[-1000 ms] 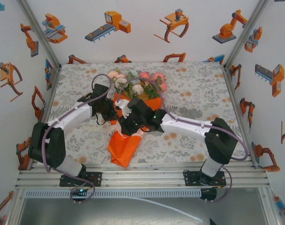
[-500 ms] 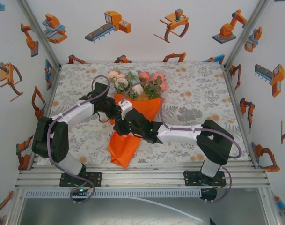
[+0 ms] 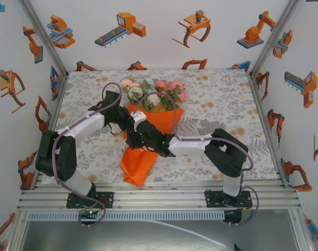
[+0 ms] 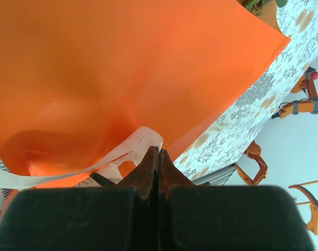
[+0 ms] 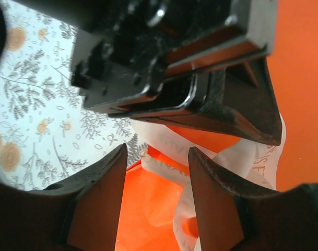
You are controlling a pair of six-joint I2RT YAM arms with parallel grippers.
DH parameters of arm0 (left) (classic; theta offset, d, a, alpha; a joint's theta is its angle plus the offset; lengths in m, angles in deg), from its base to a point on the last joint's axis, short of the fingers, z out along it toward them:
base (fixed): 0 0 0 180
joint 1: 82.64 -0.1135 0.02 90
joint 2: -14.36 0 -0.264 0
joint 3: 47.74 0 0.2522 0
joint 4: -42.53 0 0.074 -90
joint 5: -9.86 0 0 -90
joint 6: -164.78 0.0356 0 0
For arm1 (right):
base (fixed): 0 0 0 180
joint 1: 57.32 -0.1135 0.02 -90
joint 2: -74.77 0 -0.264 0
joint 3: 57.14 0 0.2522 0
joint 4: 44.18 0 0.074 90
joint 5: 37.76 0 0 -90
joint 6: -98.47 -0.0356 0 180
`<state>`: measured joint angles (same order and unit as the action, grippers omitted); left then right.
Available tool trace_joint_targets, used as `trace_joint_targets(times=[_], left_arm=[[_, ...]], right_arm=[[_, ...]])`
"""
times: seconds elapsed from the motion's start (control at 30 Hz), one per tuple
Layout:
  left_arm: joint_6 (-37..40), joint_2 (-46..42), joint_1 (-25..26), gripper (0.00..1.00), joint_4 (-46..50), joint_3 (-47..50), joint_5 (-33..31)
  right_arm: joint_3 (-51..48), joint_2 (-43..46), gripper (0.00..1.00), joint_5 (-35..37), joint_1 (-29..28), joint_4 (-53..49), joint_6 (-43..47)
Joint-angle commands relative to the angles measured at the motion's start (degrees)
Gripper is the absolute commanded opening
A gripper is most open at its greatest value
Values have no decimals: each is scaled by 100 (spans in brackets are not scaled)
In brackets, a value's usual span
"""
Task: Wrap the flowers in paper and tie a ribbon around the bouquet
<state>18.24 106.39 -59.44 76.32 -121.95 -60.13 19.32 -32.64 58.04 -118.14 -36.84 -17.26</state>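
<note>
Bouquet [image 3: 139,164] lies mid-tabletop, flowers [image 3: 153,90] toward the far edge. We see the left gripper [image 4: 157,152] pinched tight on the ribbon [image 4: 142,140], while the right gripper [image 5: 156,178] has its jaws apart right beside it.

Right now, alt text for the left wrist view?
The left gripper, shut, pinches a cream ribbon at its fingertips, in front of a broad sheet of orange paper. The ribbon trails off to the left, and a leaf-print tablecloth shows at right.
</note>
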Motion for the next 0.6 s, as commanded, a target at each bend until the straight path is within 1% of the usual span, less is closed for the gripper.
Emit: trace_joint_targets(times=[0.0, 0.13, 0.23, 0.43, 0.47, 0.53, 0.57], left_arm=[[100, 165, -43, 0, 6, -196, 62], [137, 197, -36, 0, 16, -231, 69], [174, 185, -35, 0, 10, -243, 77], [212, 181, -35, 0, 41, -240, 82], [220, 174, -38, 0, 44, -246, 86], [237, 160, -43, 0, 62, -241, 82], [236, 161, -38, 0, 73, -240, 73]], right_arm=[[292, -154, 50, 344, 65, -198, -212], [328, -214, 54, 576, 79, -471, -358], [281, -289, 61, 700, 93, -533, -510], [474, -692, 62, 375, 201, -309, -664], [514, -742, 60, 338, 217, -287, -666], [509, -768, 47, 286, 250, -209, -692], [497, -757, 40, 243, 271, -174, -727]])
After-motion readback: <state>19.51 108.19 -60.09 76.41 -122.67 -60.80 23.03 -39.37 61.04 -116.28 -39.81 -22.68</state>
